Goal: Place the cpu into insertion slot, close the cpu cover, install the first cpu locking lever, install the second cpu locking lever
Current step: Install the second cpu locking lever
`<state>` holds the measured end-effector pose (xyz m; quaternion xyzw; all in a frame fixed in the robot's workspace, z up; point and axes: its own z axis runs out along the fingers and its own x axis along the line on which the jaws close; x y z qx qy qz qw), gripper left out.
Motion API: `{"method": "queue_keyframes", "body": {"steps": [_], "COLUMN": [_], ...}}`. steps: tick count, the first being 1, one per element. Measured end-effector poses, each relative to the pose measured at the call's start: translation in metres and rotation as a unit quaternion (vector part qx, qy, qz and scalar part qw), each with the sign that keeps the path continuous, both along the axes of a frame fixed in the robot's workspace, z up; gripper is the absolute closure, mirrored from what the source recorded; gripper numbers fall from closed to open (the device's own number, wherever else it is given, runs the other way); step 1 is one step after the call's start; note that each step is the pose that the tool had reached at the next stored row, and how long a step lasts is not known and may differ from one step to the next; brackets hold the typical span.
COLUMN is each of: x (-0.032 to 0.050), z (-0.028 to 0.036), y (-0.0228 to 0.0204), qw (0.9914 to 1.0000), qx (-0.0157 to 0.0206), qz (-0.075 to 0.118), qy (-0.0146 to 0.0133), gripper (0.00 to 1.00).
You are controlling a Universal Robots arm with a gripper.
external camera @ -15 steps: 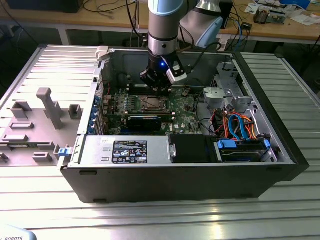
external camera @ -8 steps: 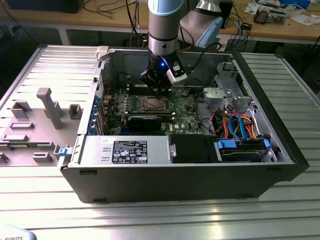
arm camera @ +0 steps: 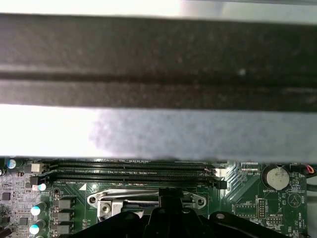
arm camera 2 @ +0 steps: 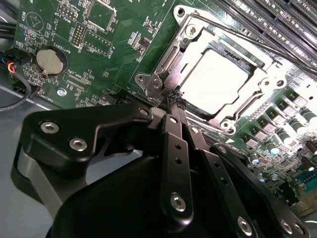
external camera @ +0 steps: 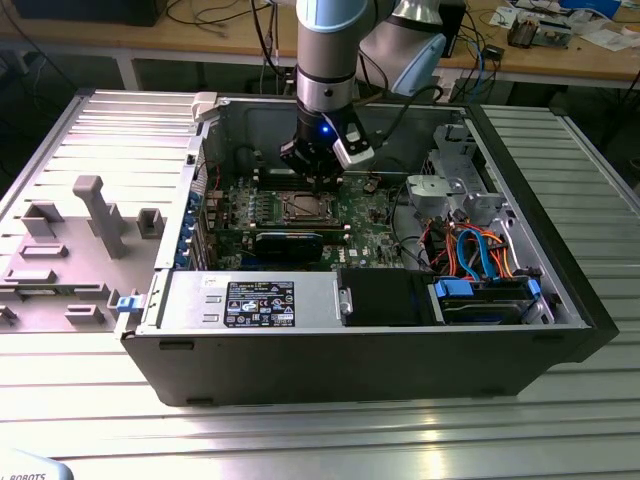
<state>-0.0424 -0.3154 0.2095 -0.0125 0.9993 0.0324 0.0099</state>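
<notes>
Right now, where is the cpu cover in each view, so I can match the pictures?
Exterior view: the cpu cover lies on the motherboard just below the gripper.
Second wrist view: the silvery frame sits closed around the cpu, just past the fingers.
First wrist view: its edge shows beside the memory slots.
Shared landmark: the coin battery in both wrist views.

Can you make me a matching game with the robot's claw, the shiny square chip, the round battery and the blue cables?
Things:
1. gripper
2. cpu
3. coin battery
4. blue cables

Places:
A. under the cpu cover
B. fingers shut, at the socket's corner
C. case, toward the exterior view's right
D. round holder on the green board

Pairs: 1-B, 2-A, 3-D, 4-C
</notes>
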Motion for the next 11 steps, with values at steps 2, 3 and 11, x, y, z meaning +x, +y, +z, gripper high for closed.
{"method": "queue_keyframes", "body": {"steps": [2, 3, 11], "x": [0.0000, 0.0000, 0.0000], "z": [0.0000, 0.0000, 0.0000], "y": [-0.0009, -0.0022, -0.0115], "qw": [1.00000, 1.00000, 1.00000], "qx": [0.0000, 0.0000, 0.0000], "qz": [0.000, 0.000, 0.000], "qy": [0.0000, 0.0000, 0.0000], "gripper": [0.89, 0.89, 0.89]}}
